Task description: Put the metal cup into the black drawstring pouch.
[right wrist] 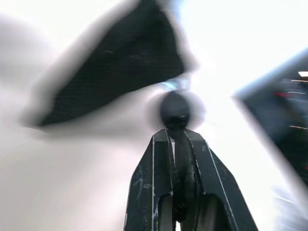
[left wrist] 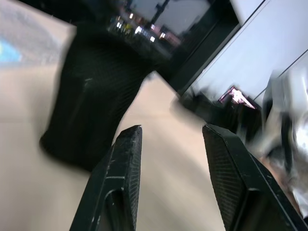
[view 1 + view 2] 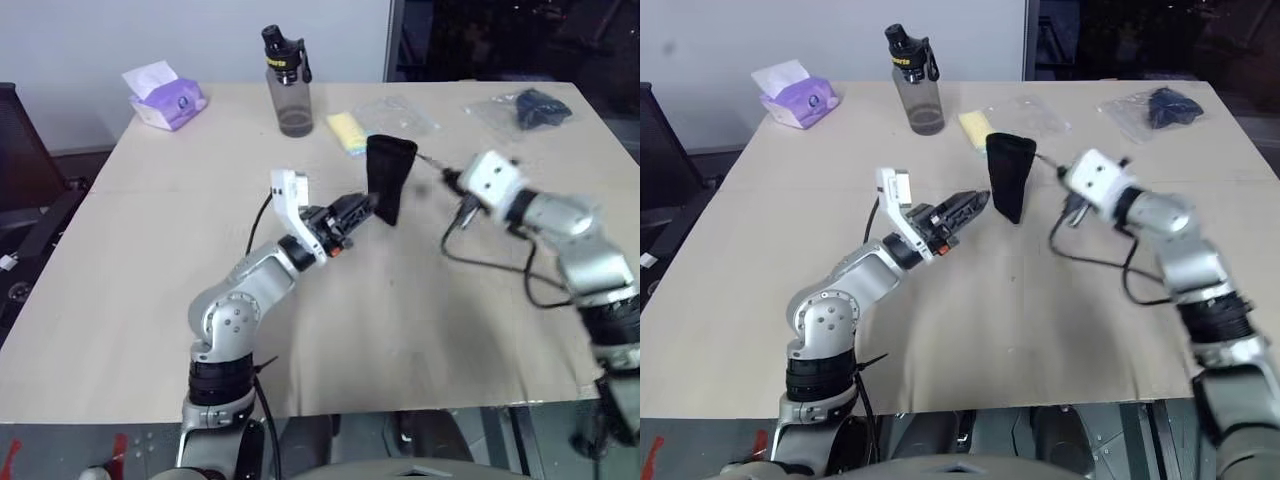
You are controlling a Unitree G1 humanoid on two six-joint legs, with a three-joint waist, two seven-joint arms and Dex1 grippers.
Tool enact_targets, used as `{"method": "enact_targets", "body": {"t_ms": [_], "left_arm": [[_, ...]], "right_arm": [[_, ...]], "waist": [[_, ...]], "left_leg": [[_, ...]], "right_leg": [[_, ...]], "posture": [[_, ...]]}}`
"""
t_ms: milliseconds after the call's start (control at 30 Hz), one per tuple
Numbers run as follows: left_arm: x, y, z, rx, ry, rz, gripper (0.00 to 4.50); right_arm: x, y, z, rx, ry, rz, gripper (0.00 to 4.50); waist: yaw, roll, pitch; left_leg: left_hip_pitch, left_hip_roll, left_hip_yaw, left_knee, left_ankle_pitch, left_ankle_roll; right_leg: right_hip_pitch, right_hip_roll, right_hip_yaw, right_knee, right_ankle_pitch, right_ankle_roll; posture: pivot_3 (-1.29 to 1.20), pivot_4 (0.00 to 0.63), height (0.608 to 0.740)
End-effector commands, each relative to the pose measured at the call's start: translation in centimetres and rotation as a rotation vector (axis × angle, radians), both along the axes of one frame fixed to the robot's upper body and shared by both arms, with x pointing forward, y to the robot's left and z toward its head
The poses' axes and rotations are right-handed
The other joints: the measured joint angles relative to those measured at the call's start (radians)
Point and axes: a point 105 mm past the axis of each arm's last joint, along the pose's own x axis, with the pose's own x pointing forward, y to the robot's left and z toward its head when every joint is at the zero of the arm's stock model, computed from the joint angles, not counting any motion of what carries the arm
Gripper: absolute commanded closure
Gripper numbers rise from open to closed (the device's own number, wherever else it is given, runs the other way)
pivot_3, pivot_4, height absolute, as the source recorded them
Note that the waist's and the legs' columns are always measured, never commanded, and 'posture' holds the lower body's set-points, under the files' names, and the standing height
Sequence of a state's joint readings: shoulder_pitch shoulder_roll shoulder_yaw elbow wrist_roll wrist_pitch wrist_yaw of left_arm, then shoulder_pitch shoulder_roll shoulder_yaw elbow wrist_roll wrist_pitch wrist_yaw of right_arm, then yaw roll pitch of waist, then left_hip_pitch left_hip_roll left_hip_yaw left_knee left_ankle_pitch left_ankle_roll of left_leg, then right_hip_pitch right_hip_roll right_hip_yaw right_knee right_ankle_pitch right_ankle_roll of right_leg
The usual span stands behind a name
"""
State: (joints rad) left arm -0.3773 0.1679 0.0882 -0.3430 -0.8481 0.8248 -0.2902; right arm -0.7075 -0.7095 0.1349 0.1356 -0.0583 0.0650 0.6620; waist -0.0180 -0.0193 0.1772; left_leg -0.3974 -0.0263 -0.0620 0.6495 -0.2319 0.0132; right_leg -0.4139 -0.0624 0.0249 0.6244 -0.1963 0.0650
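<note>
Right hand (image 1: 175, 132) pinches one black drawstring pouch's (image 3: 389, 178) cord.

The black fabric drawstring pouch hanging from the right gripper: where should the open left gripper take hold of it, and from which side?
A judgement: the soft black drawstring pouch hangs upright above the table, its drawcord pinched by the shut right gripper on its right. The lower body is the free part, so the open left gripper, already level beside it, should come from the left and pinch the fabric low, where it narrows.
</note>
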Motion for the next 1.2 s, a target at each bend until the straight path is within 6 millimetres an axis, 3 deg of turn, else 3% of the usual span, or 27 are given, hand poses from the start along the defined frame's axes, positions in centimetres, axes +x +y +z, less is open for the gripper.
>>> {"method": "enact_targets", "body": {"t_ms": [33, 133, 367, 433, 600, 667, 733, 800, 967, 1200], "left_arm": [[-0.5, -0.3, 1.9, 0.000, -0.101, -0.035, 2.36], [0.0, 0.8, 3.3, 0.019, -0.175, -0.021, 2.36], [2.0, 3.7, 7.6, 0.083, -0.308, -0.004, 2.36], [3.1, 4.6, 7.6, 0.194, -0.334, 0.044, 2.36], [7.7, 8.9, 4.9, 0.567, -0.309, 0.317, 2.36], [8.7, 9.3, 5.3, 0.600, -0.336, 0.375, 2.36], [8.9, 8.0, 7.7, 0.490, -0.408, 0.376, 2.36], [7.8, 5.6, 10.7, 0.347, -0.513, 0.299, 2.36], [3.3, 0.5, 16.0, 0.087, -0.687, 0.021, 2.36], [1.6, -2.1, 15.1, 0.126, -0.684, -0.168, 2.36]], "right_arm": [[0.1, 1.1, 4.6, -0.027, -0.200, 0.043, 4.50], [0.1, 2.4, 7.3, -0.044, -0.328, 0.078, 4.50], [-0.5, 4.8, 10.5, 0.012, -0.471, 0.161, 4.50], [-0.8, 5.5, 11.3, 0.034, -0.490, 0.189, 4.50], [-1.0, 6.7, 12.5, 0.054, -0.528, 0.226, 4.50], [-1.0, 7.0, 12.6, 0.052, -0.530, 0.234, 4.50], [-0.9, 7.3, 12.6, 0.051, -0.527, 0.244, 4.50], [-1.0, 7.6, 12.5, 0.051, -0.523, 0.254, 4.50], [-1.0, 8.1, 12.7, 0.046, -0.520, 0.268, 4.50], [-1.0, 8.5, 13.0, 0.041, -0.526, 0.271, 4.50]], "waist": [[-0.002, 0.000, 0.000], [-0.003, 0.001, 0.001], [0.005, 0.000, 0.001], [0.004, 0.000, 0.001], [0.000, 0.000, 0.001], [0.001, 0.000, 0.001], [0.007, 0.000, 0.002], [0.010, -0.001, 0.002], [0.004, -0.001, 0.002], [-0.007, -0.001, 0.002]], "left_leg": [[0.001, 0.001, 0.000, -0.001, 0.000, 0.000], [0.000, 0.002, 0.000, -0.001, 0.000, 0.000], [-0.001, 0.001, -0.001, 0.000, 0.000, 0.000], [-0.002, 0.001, -0.001, 0.000, 0.001, -0.001], [0.000, 0.001, -0.001, -0.003, 0.001, -0.001], [0.000, 0.001, -0.002, -0.004, 0.001, -0.001], [-0.001, 0.001, -0.002, -0.004, 0.001, -0.001], [-0.006, 0.000, -0.004, -0.003, 0.002, -0.004], [-0.019, -0.001, -0.001, 0.001, 0.003, -0.005], [-0.017, 0.000, -0.001, -0.002, 0.003, -0.005]], "right_leg": [[0.000, 0.000, 0.000, 0.000, 0.000, 0.000], [-0.002, 0.002, 0.000, 0.001, 0.000, 0.000], [-0.001, 0.002, 0.000, 0.000, 0.000, 0.000], [-0.001, 0.001, 0.000, 0.000, 0.000, 0.000], [-0.002, 0.001, 0.000, 0.001, 0.000, 0.000], [-0.002, 0.001, -0.001, 0.001, 0.000, 0.000], [-0.003, 0.001, -0.001, 0.001, 0.000, 0.000], [-0.006, 0.000, -0.003, 0.001, 0.000, 0.000], [-0.019, -0.004, -0.001, 0.002, 0.002, 0.003], [-0.019, -0.001, -0.001, 0.004, 0.002, 0.003]], "posture": [[0.00, 0.150, 0.740], [0.00, 0.150, 0.740], [0.00, 0.150, 0.740], [0.00, 0.150, 0.740], [0.00, 0.150, 0.740], [0.00, 0.150, 0.740], [0.00, 0.150, 0.740], [0.00, 0.150, 0.740], [0.00, 0.150, 0.740], [0.00, 0.150, 0.740]]}}
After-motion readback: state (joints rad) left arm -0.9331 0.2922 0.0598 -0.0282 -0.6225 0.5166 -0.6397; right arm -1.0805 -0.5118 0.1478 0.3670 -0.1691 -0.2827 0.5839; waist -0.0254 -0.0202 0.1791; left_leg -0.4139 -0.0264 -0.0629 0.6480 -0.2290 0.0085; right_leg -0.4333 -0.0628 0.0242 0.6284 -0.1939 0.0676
